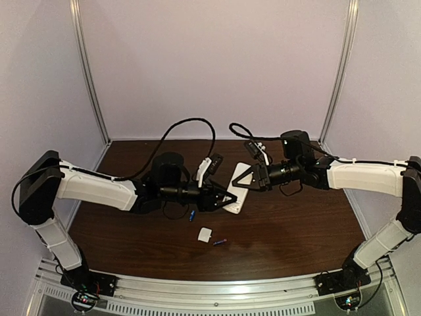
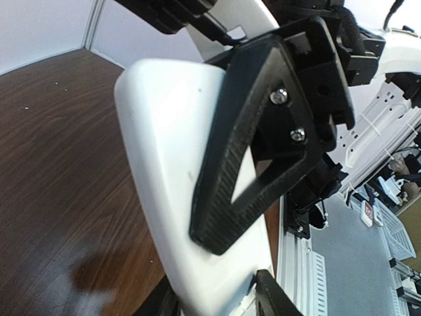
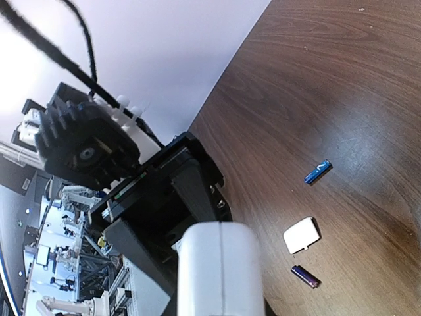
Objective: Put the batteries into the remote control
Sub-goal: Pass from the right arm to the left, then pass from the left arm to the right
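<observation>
Left gripper [image 1: 228,197]: fingers sit either side of the near end of the remote [image 1: 237,200]. Can't tell if they're biting or just standing around it.

Blue battery [image 1: 191,215] lies on the tabletop [image 1: 296,224] just beside this gripper's wrist, on the side toward the arm bases. White cover [image 1: 205,235] is a bit further that way, with the darker battery [image 1: 220,242] just beside it. Both batteries are loose and apart from each other, neither in the remote.

My read on the batteries: tiny, light, hard and round, so they'll roll and squirt out of a sloppy pinch. Take one across its middle, fingers square to its length, low against the tabletop. Polarity marks are too small to read.

Remote: held off the tabletop, tilted, between the two grippers, plain white back facing the left wrist camera. My read: a light, stiff plastic shell, smooth and a bit slippery. Pinch across the flat faces near one end and keep the battery bay uncovered. With the cover off, the bay is open.

Right gripper [image 1: 241,182]: pinching the remote's far end, one finger flat on its back, the other hidden behind the body.
</observation>
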{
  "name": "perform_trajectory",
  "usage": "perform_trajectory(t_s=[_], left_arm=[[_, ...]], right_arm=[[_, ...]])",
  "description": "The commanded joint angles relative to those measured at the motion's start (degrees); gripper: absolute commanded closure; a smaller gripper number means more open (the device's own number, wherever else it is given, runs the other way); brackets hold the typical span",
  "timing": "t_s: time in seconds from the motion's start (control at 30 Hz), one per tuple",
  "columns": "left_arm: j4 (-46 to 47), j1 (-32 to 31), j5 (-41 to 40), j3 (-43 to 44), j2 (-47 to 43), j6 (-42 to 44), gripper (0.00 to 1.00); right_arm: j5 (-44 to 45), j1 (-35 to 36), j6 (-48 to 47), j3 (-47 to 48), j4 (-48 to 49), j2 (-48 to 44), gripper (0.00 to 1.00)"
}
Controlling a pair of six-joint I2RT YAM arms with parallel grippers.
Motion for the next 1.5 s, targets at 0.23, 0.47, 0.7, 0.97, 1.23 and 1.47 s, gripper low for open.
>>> perform_trajectory(t_s=[0.23,0.47,0.7,0.97,1.23,1.47], left_arm=[[29.32,0.49,7.12,-8.64,1.28,-16.28,0.99],[47.36,1.46,5.5,-13.33,2.29,-27.1,1.0],[62.14,2.03,0.41,-16.16,6.09,-36.02,1.0],[68.52,2.3,-4.65,-16.76,8.96,-39.07,1.0],[71.64,2.27,-6.03,-14.98,11.58,-41.26,1.0],[71.64,2.27,-6.78,-15.04,11.88,-41.56,1.0]], right_arm=[[-4.51,0.45,6.43,-0.87,15.59,-0.2,0.75],[-2.86,-0.3,13.45,-3.11,27.56,-0.82,0.55],[-1.31,-0.26,19.51,-5.62,37.61,0.21,0.59],[0.2,1.71,22.46,-7.5,40.81,1.38,0.66],[0.49,3.02,29.71,-10.04,51.52,5.12,0.7],[0.4,4.29,32.19,-11.02,55.55,6.89,0.87]])
